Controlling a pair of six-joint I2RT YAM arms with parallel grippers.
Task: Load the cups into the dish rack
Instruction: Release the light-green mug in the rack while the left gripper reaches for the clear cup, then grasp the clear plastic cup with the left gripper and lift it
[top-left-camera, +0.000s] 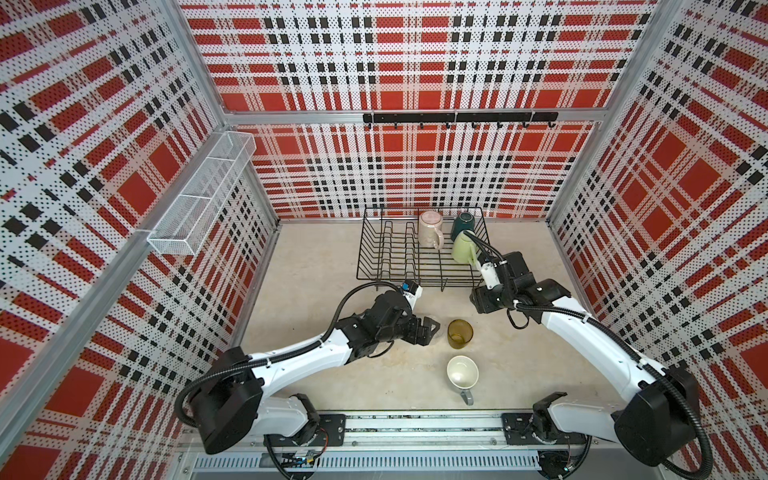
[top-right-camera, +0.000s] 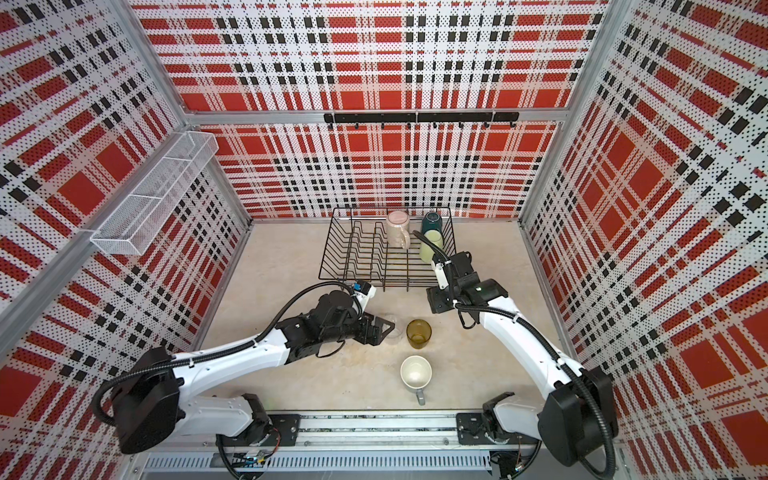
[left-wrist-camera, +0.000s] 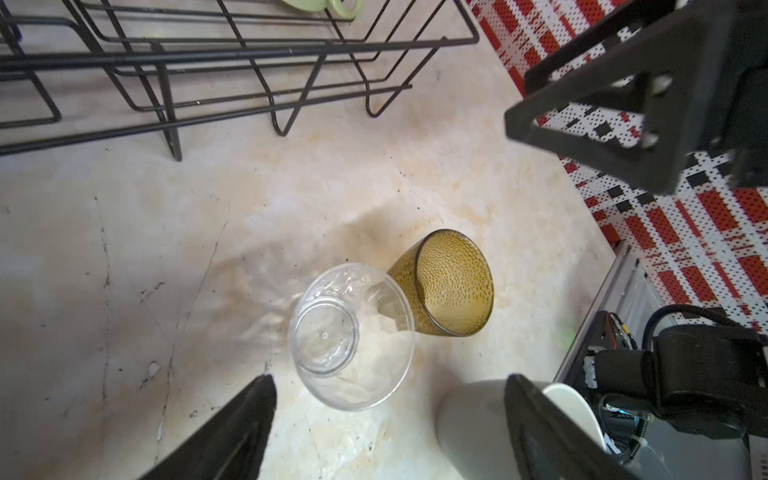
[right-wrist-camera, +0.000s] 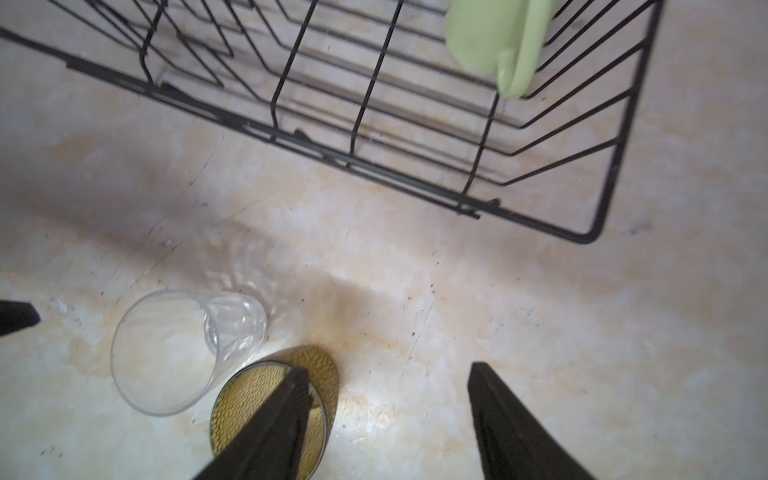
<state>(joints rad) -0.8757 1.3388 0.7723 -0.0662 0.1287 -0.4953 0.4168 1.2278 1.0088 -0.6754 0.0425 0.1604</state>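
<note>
While the left gripper (left-wrist-camera: 388, 380) hangs wide open and empty just short of the small clear glass (left-wrist-camera: 351, 336), upright mid-worktop (left-wrist-camera: 124, 249) beside the amber tumbler (left-wrist-camera: 449, 286) before the dish rack (left-wrist-camera: 249, 52), that light, slick, breakable glass likely wants a gentle squeeze across its walls.

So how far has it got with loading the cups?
About halfway. Done: the pink mug, dark teal mug and light green mug sit in the dish rack. In hand: nothing gripped. The left end effector is open close by the clear glass, and the right end effector is open and empty. Left: the clear glass, amber tumbler and grey mug, on the table.
</note>
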